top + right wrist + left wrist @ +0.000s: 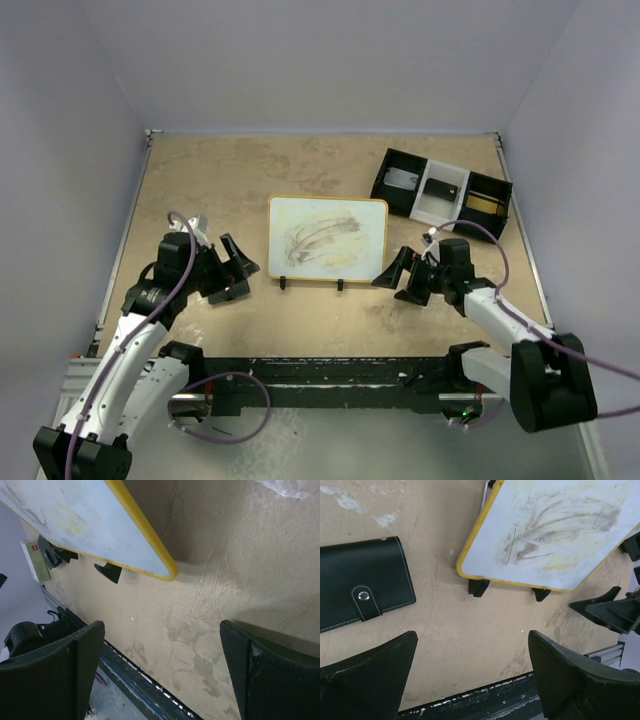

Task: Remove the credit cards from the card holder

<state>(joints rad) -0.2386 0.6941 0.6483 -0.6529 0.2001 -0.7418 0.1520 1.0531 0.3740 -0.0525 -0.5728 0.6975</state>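
**Card holder.** The card holder [365, 587] lies flat on the table [470, 625], to the left of the whiteboard [555, 530] and apart from it. It is folded shut, with the tab snapped down over its front, so the inside is hidden. The left edge of the left wrist view cuts off its left part. In the top view it cannot be made out, because the left arm covers that area.

**Left gripper.** The left gripper [472, 637] hangs above bare table with the fingers [375, 675] spread wide and nothing between them. The card holder sits beyond the left fingertip, outside the gap. From above, the gripper [240, 272] points toward the near left corner of the whiteboard [328, 240].

**Right gripper.** The right gripper [162, 627] is also spread wide and holds nothing. It is over bare table just beside the near right corner of the whiteboard [90, 525]. From above, it [392, 280] faces the left gripper across the board's near edge.

**Other items.**
- The whiteboard has a yellow rim and a smeared surface. Two black feet show at its near edge.
- The tray [440, 190] sits at the far right. Each of its three compartments holds something, but the contents are too small to identify.
- A beige box [32, 560] with a red mark appears in the right wrist view and is partly hidden.
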